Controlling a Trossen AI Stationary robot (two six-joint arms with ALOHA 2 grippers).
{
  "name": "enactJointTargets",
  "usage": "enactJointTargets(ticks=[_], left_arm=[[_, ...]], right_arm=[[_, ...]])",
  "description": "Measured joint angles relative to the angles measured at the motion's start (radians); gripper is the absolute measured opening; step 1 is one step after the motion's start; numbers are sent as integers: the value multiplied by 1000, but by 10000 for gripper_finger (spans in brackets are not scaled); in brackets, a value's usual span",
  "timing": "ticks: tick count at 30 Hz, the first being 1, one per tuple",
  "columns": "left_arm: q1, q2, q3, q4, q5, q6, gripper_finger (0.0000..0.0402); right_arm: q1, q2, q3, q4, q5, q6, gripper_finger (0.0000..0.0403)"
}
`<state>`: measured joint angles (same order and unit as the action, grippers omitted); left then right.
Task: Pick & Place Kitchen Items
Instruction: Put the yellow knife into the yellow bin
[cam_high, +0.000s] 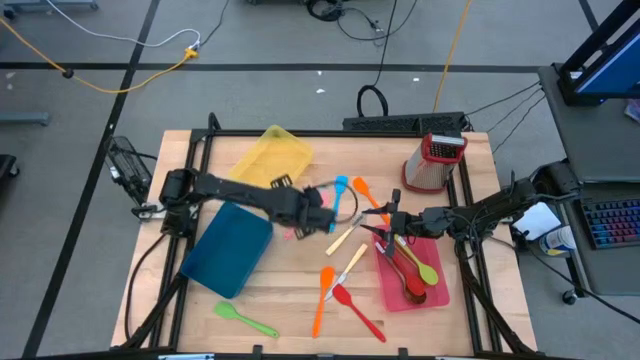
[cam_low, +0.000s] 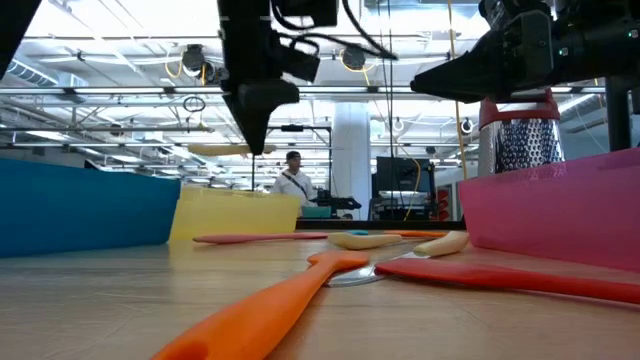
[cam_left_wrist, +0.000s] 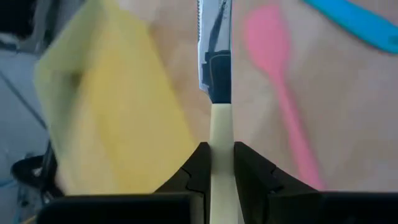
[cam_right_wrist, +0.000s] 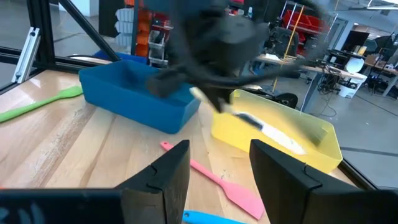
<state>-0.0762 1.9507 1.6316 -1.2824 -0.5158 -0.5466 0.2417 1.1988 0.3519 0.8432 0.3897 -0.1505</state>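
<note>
Cream-handled knife is pinched between the left gripper fingers, handle in the jaws, serrated blade sticking out forward. It is lifted clear of the table, above the middle, between the yellow tray and the blue tray. The right wrist view shows the same knife held out in front of the yellow tray.

Under and beside it: pink spatula flat on the wood, light blue utensil just past it. A second cream-handled knife lies on the table centre.

Right gripper hovers at the far-left corner of the red tray, jaws spread, nothing between them. The tray holds a green spoon and what look like metal spoons.

Still loose on the table: orange spatula, red spatula, another orange utensil near the light blue one, and a green spatula at the front edge, well apart from the rest.

Box grater stands upright at the back right, near the red tray's far side.
</note>
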Motion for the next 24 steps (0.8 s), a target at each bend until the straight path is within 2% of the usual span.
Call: enactJointTargets(ticks=[11,18,24], left_arm=[[277,-1,0,-54,-42,87,46],[448,-3,-93,67,67,169,47],[526,-3,-235,241,168,227,47]], right_arm=[[0,0,0,-3,0,0,160],[0,0,0,-10,0,0,160],[0,0,0,-20,0,0,160]])
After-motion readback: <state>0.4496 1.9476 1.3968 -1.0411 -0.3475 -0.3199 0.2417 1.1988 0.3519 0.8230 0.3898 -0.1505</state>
